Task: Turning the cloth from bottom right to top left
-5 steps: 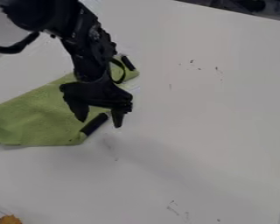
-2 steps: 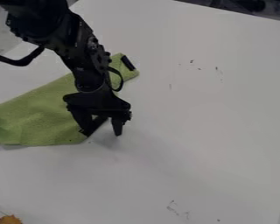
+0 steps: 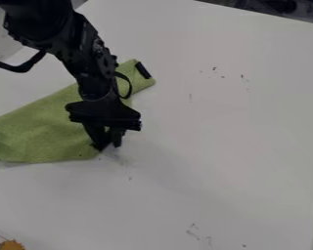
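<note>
- Pretty dim overall, kinda flat light, so the white table (image 3: 237, 122) comes out a dull grey
- Soft, faint shadow on the table, down and to the right of the gripper (image 3: 108, 145), so I'd say the light's from the upper left
- Arm (image 3: 80, 49) is super dark, most detail lost in black, just a few weak glints around the joints
- Cloth (image 3: 48, 127) is lit fairly evenly, with soft shading in the folds
- Top right corner's really murky

Green cloth (image 3: 45, 127), dark patches at right-hand corners, spread flat, left end rumpled, on white table.
</note>
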### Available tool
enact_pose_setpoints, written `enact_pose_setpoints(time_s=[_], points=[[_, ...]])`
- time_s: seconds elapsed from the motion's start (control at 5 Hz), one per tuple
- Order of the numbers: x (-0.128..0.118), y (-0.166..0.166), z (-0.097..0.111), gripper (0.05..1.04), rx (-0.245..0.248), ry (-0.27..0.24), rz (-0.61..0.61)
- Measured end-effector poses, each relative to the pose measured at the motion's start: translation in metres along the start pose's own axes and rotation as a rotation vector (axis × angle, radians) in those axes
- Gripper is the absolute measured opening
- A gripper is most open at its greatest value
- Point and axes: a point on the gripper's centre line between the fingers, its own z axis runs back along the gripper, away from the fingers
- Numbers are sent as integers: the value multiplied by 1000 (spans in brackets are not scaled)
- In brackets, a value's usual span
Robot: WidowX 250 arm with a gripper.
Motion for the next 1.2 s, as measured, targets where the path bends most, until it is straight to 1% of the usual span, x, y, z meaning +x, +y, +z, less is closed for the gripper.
enact_pose_setpoints(time_s=[0.2,0.4,0.6,0.8,1.0,1.2], points=[[1,0,0,188,5,-6,-11],[3,1,-1,81,5,-18,-10],[0,1,1,59,12,4,-3],[7,-3,21,58,47,35,-70],[33,13,46,58,97,0,-105],[64,46,52,58,107,-22,-138]])
